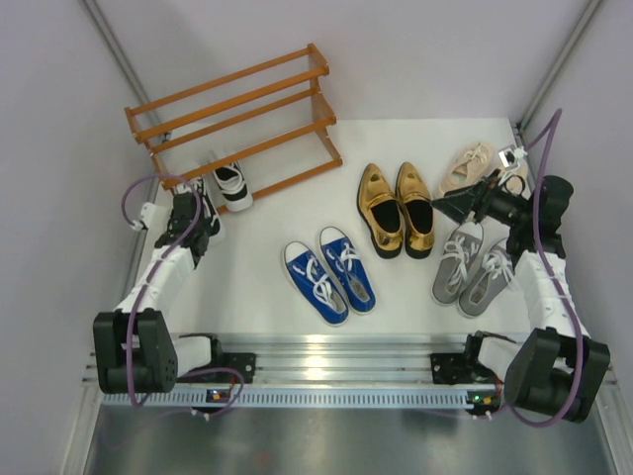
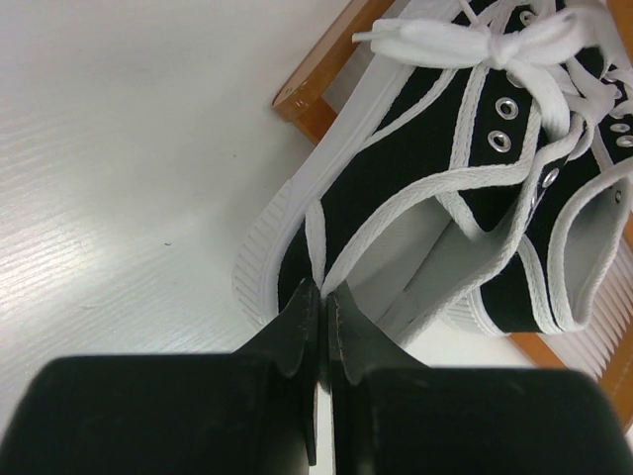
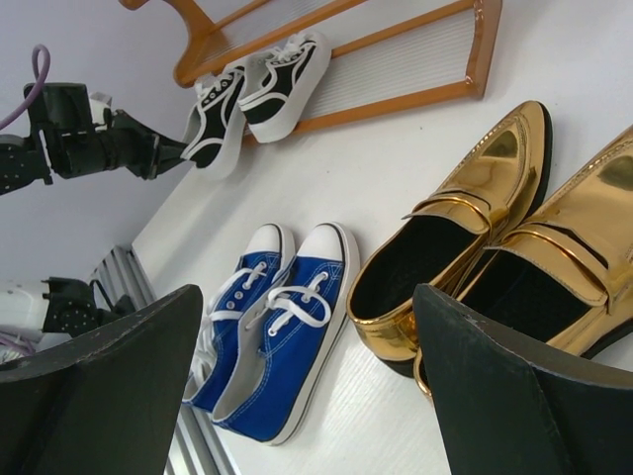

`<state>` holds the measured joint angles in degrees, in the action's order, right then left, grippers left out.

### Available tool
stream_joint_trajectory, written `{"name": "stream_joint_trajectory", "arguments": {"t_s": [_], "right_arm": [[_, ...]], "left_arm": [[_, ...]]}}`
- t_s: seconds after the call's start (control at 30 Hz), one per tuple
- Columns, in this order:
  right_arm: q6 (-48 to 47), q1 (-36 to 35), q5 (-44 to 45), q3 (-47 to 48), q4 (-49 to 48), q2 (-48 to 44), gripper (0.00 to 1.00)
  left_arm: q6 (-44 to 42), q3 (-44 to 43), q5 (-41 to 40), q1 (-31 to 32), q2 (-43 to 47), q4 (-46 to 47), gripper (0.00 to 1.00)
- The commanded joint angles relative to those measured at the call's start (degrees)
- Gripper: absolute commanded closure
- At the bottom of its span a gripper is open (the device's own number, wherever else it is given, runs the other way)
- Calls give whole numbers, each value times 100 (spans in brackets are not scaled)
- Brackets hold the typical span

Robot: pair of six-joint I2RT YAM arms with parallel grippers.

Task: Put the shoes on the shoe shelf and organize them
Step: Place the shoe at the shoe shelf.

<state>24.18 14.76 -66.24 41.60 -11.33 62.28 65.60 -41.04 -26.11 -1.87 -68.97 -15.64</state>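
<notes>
The left gripper is pressed together, it seems on the heel rim of one black-and-white sneaker, which lies at the low front rail of the shoe shelf. The right gripper hangs spread wide beside the gold loafers.

No text, label, brand, number or sign can be read in any of the views
</notes>
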Motion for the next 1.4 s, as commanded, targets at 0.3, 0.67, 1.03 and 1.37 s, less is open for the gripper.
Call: {"name": "stream_joint_trajectory", "arguments": {"t_s": [0.3,0.67,1.03,1.37], "right_arm": [[-63,132,-117,-30,-414,-23,12],[-54,132,-126,-38,-431,-14,12],[-54,158,-144,-47,-458,-5,12],[-45,202,-144,-47,-466,-32,12]], "left_arm": [[304,-528,-290,-42,-336,1151,100],[137,-704,-263,-50,-661,1406,100],[-171,-1003,-457,-50,-951,1388,100],[-171,-1073,-430,-42,-1180,1485,100]]}}
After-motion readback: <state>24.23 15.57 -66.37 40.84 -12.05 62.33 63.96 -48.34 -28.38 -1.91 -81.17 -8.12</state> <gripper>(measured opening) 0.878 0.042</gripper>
